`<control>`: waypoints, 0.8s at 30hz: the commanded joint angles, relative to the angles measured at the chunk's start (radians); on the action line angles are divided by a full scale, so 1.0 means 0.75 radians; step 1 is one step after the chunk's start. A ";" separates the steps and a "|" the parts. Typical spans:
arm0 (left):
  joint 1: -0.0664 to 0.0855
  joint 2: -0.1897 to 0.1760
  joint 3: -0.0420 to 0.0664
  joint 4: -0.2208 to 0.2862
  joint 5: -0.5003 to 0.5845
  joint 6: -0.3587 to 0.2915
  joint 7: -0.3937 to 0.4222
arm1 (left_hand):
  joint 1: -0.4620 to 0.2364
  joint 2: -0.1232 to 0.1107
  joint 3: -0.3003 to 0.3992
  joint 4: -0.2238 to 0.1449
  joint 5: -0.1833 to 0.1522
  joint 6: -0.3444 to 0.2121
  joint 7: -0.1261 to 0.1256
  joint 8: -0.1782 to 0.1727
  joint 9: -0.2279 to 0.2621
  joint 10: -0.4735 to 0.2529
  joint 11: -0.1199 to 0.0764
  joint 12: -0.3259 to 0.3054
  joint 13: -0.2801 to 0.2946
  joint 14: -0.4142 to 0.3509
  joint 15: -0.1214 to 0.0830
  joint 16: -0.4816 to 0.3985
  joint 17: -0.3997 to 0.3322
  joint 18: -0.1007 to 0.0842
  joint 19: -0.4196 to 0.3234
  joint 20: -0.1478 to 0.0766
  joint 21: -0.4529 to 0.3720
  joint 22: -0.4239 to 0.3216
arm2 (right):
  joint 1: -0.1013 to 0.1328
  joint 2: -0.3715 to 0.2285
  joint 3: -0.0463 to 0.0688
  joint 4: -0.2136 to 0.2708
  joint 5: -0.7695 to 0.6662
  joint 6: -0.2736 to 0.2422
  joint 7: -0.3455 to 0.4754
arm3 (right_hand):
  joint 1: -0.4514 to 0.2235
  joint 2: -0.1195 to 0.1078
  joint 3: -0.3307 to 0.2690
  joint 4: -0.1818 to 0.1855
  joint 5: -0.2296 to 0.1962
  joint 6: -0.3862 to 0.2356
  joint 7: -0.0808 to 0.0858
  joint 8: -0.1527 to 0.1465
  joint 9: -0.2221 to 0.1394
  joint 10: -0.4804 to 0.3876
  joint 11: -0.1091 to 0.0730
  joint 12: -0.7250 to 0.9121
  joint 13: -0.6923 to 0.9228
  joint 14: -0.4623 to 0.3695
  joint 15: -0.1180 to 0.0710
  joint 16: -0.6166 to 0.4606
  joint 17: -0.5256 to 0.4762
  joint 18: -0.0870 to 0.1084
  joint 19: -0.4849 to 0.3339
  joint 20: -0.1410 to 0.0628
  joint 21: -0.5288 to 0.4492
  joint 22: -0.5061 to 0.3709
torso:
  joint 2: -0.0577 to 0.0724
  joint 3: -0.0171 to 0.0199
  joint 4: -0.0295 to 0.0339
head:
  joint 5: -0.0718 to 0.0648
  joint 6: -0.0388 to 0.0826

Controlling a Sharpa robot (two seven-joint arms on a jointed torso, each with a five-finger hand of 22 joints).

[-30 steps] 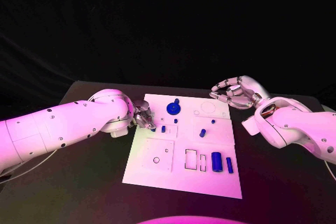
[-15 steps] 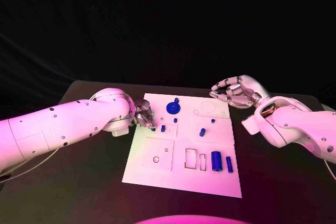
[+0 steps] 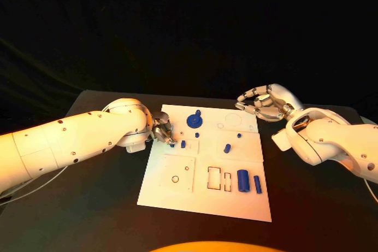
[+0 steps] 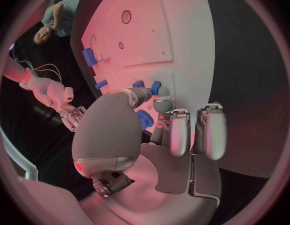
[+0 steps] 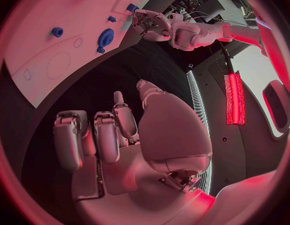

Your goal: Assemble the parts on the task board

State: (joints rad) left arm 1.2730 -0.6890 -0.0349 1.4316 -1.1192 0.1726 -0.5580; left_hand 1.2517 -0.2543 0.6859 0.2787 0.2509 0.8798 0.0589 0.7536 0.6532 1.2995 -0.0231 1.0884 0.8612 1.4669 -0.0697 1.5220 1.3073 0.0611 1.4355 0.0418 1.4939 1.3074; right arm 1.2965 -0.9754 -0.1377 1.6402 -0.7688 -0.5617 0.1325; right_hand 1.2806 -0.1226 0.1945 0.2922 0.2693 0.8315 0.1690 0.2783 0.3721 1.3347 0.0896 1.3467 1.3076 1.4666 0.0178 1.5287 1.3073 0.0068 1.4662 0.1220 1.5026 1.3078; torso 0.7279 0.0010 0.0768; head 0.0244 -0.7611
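Observation:
The white task board (image 3: 177, 178) lies mid-table. My left hand (image 3: 163, 129) rests at its left edge, thumb and a finger pinching a small blue peg (image 3: 172, 145), seen at the fingertips (image 4: 162, 103) as a blue peg (image 4: 155, 88). A second peg (image 3: 183, 144) stands just beside it. A blue gear (image 3: 194, 121) sits behind them on the board, and two blue cylinders (image 3: 243, 181) lie near the front right. My right hand (image 3: 264, 105) hovers over the board's far right corner, fingers curled in on nothing; its fingers (image 5: 107, 137) show the same.
More small blue pegs (image 3: 228, 148) stand mid-board, with rectangular outlines (image 3: 214, 177) near the front. Black table (image 3: 87, 208) surrounds the board. In the right wrist view I see the board (image 5: 45, 45), the gear (image 5: 106, 36) and my left hand (image 5: 154, 25).

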 commanded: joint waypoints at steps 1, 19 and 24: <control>-0.005 0.007 -0.004 0.001 0.017 0.032 -0.002 | -0.028 0.001 0.204 -0.195 -0.004 0.001 -0.012 0.009 0.003 0.010 -0.001 0.003 0.000 0.110 -0.010 0.008 0.241 -0.027 0.011 0.002 0.005 0.142 | -0.001 0.000 0.000 0.002 -0.013 0.010 0.011 | -0.013 0.004 -0.004 -0.002 0.004 0.004 -0.003 0.009 -0.001 -0.001 -0.007 -0.004 0.007 0.099 -0.009 -0.004 0.182 0.019 0.073 -0.006 -0.004 0.280 | 0.000 0.0008 0.0006 | -0.001 -0.001; -0.005 0.006 -0.005 -0.021 0.021 0.016 -0.017 | -0.175 -0.004 -0.019 -0.035 -0.018 0.042 -0.032 -0.002 -0.007 0.013 -0.015 0.020 0.028 0.112 -0.024 0.015 0.250 -0.031 0.023 -0.007 0.008 0.156 | -0.001 -0.001 0.000 0.001 -0.013 0.009 0.013 | -0.015 0.005 -0.005 -0.002 0.007 0.003 -0.003 0.010 -0.002 -0.003 -0.008 -0.006 0.004 0.098 -0.010 -0.006 0.178 0.020 0.071 -0.006 -0.007 0.278 | 0.000 0.0003 -0.0004 | -0.001 0.001; -0.005 0.004 -0.005 -0.024 0.022 0.003 -0.017 | -0.198 0.000 -0.083 0.007 -0.017 0.049 -0.031 -0.005 -0.010 0.014 -0.014 0.023 0.034 0.113 -0.024 0.016 0.251 -0.032 0.026 -0.008 0.010 0.159 | -0.001 -0.001 0.000 0.001 -0.013 0.009 0.013 | -0.016 0.005 -0.006 -0.002 0.007 0.003 -0.003 0.010 -0.002 -0.005 -0.008 -0.008 0.002 0.097 -0.010 -0.007 0.174 0.020 0.069 -0.007 -0.010 0.276 | 0.000 0.0003 -0.0010 | -0.001 0.003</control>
State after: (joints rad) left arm 1.2706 -0.6864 -0.0376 1.4136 -1.1106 0.1709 -0.5649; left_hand 1.1107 -0.2545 0.6312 0.2822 0.2403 0.9150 0.0300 0.7535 0.6470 1.3068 -0.0304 1.0999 0.8856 1.4635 -0.0805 1.5304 1.3073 0.0453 1.4493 0.0341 1.4977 1.3073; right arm 1.2965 -0.9759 -0.1377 1.6399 -0.7688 -0.5618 0.1334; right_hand 1.2765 -0.1185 0.1945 0.2922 0.2692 0.8315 0.1690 0.2823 0.3722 1.3347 0.0896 1.3467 1.3074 1.4666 0.0178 1.5287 1.3079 0.0067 1.4661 0.1220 1.4986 1.3075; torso 0.7272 0.0017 0.0764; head 0.0241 -0.7603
